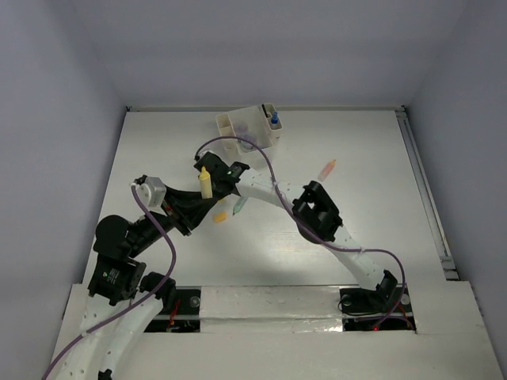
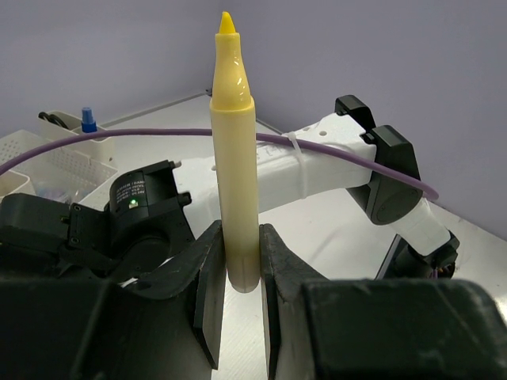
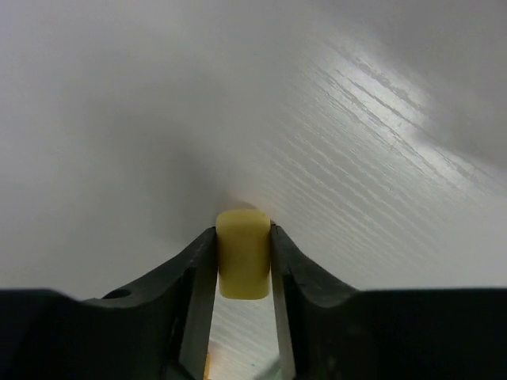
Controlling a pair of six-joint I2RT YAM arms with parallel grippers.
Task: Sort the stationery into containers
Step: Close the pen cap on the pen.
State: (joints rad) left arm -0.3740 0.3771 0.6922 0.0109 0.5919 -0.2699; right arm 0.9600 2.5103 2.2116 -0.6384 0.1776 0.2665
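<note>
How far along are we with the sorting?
Done: blue-capped bottle stands in the organizer. In hand: left gripper holds a yellow marker upright. Right gripper is closing on a short yellow piece. Remaining: orange block, green marker and a pink-orange pen lie on the table.
</note>
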